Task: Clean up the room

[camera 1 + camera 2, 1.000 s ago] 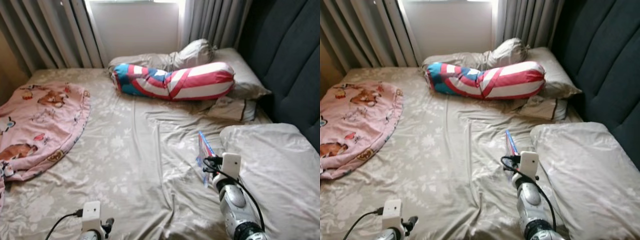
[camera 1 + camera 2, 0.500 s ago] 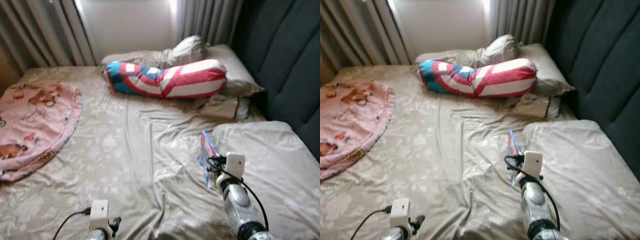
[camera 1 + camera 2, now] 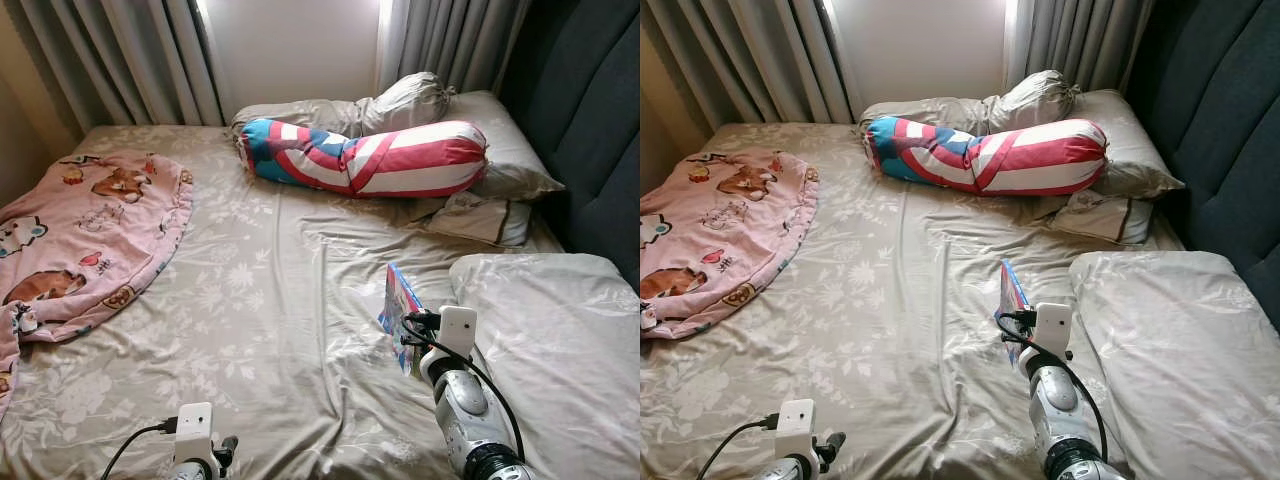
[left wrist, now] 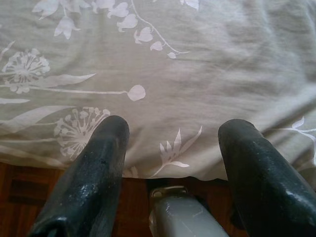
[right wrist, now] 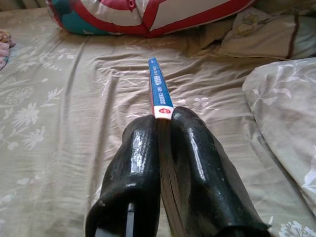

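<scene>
- Right gripper (image 5: 165, 128): fingers clamped on a thin book (image 3: 401, 305) held edge-up above the bed (image 3: 280, 300); its cover is probably illustrated, largely hidden.
- Left gripper (image 4: 173, 148): fingers spread at the bed's near edge.
- Open sheet between blanket (image 3: 80, 240) and pillow (image 3: 550, 330).

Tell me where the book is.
The book is clamped in the right gripper, held edge-up over the sheet, just left of the near pillow.

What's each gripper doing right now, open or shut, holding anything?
Left gripper: open, empty, over the edge of the bed sheet.
Right gripper: shut on a thin blue-spined book, held above the bed.
</scene>
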`<state>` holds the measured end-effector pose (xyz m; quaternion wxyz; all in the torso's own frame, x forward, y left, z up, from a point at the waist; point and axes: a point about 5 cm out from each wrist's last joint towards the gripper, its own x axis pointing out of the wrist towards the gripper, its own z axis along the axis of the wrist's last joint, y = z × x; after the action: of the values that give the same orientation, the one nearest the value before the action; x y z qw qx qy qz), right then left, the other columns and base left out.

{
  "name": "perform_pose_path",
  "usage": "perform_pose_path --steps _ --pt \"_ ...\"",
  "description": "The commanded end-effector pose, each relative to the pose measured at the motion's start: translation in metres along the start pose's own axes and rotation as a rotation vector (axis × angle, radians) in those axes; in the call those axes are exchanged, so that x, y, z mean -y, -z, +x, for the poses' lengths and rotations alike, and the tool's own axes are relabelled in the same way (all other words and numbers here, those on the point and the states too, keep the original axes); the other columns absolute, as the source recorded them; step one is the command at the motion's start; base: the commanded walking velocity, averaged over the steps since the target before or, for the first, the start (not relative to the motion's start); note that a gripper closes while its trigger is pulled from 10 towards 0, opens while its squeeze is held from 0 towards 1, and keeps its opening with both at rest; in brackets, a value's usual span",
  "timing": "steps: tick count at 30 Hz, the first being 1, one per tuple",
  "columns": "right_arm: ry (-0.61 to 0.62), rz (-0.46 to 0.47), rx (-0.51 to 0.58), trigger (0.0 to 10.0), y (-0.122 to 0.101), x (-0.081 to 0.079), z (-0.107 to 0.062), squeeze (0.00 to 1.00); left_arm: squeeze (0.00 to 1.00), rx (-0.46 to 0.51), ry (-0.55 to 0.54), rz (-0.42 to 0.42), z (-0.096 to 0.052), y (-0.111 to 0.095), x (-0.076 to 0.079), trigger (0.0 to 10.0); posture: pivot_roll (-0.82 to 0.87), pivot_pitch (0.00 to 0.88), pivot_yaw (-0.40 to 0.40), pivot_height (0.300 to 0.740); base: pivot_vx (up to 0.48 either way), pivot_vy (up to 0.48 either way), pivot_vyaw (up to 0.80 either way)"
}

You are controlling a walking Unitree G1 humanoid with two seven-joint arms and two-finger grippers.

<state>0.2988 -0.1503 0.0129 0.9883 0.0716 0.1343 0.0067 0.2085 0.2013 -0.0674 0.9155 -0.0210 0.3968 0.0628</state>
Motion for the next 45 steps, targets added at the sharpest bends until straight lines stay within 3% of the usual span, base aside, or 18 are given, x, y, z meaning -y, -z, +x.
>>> perform_pose_path --steps 1,20,35,45 --pt "-0.017 -0.001 0.076 10.0 -0.0147 -0.0034 0.0047 0.00 0.00 -0.010 0.002 0.014 -0.0008 0.0030 -0.0014 10.0 -0.09 0.000 -0.017 0.740 0.000 0.000 0.00" --pt "0.044 -0.027 0.056 10.0 -0.0163 0.0051 0.0065 0.00 0.00 0.001 0.005 0.022 0.0000 0.0002 0.0012 10.0 -0.08 0.000 -0.016 0.740 0.000 0.000 0.00" --pt "0.041 -0.033 0.054 10.0 -0.0158 0.0034 0.0066 0.00 0.00 -0.002 0.003 0.022 -0.0003 0.0009 -0.0003 10.0 -0.08 0.000 -0.013 0.631 0.000 0.000 0.00" --pt "0.009 0.002 0.117 10.0 -0.0216 0.0005 0.0060 0.00 0.00 0.015 -0.005 0.017 -0.0003 -0.0010 -0.0019 10.0 -0.08 0.001 -0.012 0.631 0.000 0.000 0.00"
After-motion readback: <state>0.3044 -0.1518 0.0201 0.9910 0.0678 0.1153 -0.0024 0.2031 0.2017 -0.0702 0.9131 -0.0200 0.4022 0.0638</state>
